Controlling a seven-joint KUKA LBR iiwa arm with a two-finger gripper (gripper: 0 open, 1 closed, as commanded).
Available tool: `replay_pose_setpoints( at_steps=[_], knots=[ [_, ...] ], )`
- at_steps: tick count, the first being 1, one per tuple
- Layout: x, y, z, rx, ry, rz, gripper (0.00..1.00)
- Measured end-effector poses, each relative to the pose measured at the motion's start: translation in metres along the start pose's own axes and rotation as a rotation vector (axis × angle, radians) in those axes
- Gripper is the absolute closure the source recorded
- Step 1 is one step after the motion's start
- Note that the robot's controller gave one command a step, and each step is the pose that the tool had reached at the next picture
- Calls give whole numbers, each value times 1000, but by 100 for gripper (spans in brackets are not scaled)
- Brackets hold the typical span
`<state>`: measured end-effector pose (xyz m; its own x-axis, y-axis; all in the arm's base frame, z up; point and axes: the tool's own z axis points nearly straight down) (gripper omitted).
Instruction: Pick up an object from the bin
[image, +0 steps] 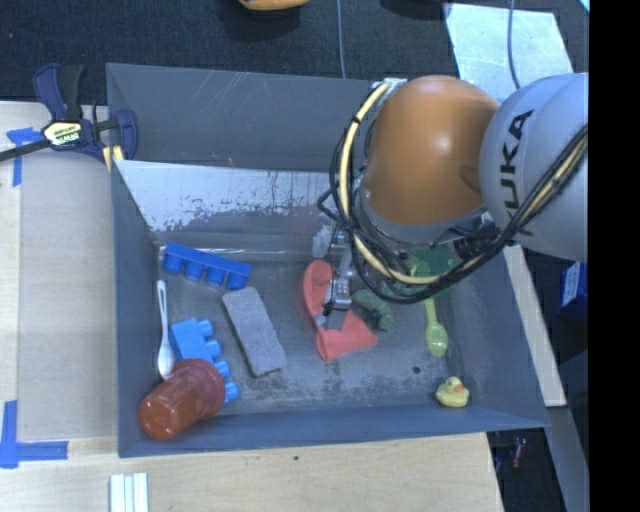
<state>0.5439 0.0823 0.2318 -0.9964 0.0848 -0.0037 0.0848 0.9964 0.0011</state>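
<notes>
My gripper (337, 292) hangs under the orange wrist cover, right of the bin's middle. It is low over a red flat thing (347, 340) whose upper part (316, 283) shows to the gripper's left. The gripper's tip touches or nearly touches this red thing. A dark green thing (379, 316) lies just to the right of it. Further right lies a green spoon with a yellow bowl (436, 335), partly hidden under the arm.
A grey block (253, 331) lies left of the gripper. Beyond it are two blue toy bricks (205, 265) (197, 343), a white spoon (163, 330) and a red-brown cup (181, 400) on its side. A yellow duck (452, 392) sits at the front right.
</notes>
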Motion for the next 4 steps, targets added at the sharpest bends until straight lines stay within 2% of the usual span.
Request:
replay_pose_setpoints(
  at_steps=[1,2,3,4],
  knots=[
    [-15,-34,17,-1,-3,0,0],
    [-18,-65,52,-1,-5,-80,0],
    [5,-49,61,-1,-6,36,0],
    [13,-60,92,0,-7,-3,0]
  ],
)
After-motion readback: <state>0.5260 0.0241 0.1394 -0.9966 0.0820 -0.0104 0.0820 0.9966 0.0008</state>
